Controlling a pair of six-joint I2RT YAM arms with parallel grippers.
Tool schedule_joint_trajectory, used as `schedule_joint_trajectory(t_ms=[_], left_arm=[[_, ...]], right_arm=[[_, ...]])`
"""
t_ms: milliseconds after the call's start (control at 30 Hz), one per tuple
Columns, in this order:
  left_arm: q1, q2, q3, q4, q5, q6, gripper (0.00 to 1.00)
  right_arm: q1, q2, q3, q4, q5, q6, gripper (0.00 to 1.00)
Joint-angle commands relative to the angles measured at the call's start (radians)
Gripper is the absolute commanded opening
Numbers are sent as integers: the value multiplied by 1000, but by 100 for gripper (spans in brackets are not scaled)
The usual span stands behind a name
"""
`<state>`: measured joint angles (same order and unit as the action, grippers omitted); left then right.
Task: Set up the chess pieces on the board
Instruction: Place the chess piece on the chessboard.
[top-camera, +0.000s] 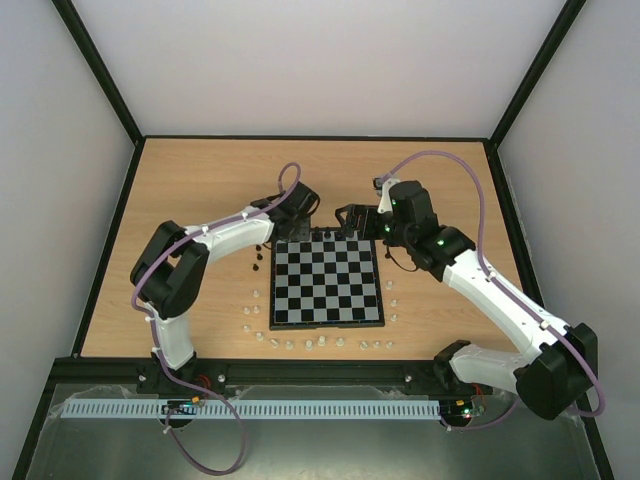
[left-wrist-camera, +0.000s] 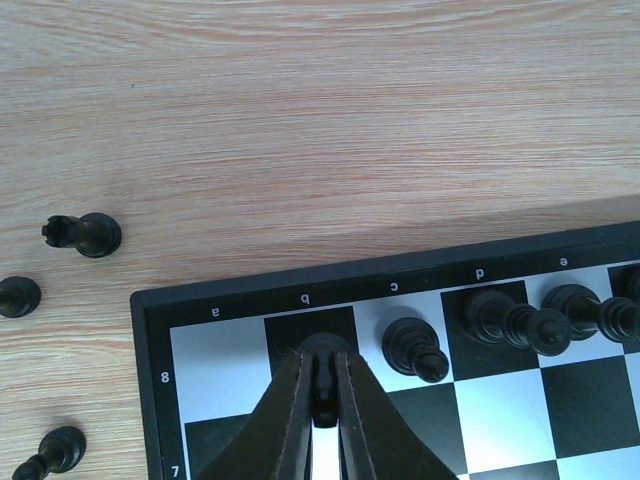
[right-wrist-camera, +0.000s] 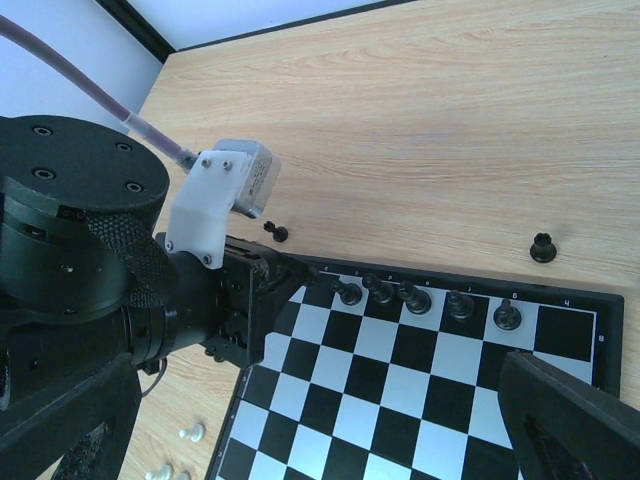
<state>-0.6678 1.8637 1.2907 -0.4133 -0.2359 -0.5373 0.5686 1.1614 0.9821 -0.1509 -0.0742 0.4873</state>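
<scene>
The board (top-camera: 328, 300) lies mid-table. My left gripper (top-camera: 292, 236) is at its far-left corner, shut on a black chess piece (left-wrist-camera: 325, 388) that stands on square b8. Black pieces stand beside it in the far row on c8 (left-wrist-camera: 413, 347) and d8 (left-wrist-camera: 490, 312), with more to the right (right-wrist-camera: 458, 304). Loose black pieces lie on the wood left of the board (left-wrist-camera: 85, 235), (left-wrist-camera: 18, 296), (left-wrist-camera: 55, 450). My right gripper (top-camera: 348, 215) hovers open and empty over the board's far edge; its fingers (right-wrist-camera: 570, 420) frame the right wrist view.
Tiny white pieces (top-camera: 290, 343) lie scattered along the board's left, near and right sides. One black piece (right-wrist-camera: 543, 247) stands on the wood beyond the far edge. The left arm's wrist (right-wrist-camera: 120, 290) is close to my right gripper. Black-framed walls surround the table.
</scene>
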Motion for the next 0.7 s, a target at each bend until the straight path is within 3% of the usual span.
schedule_joint_trajectory(t_ms=[0,667], left_arm=[[-5,-3,-15,-34,-24,-18,3],[-13,27,-34,-13,-19,-27,5]], right_arm=[[-4,-23,-14,7,-15,10,99],[-4,-29,-19,11,-19,10,99]])
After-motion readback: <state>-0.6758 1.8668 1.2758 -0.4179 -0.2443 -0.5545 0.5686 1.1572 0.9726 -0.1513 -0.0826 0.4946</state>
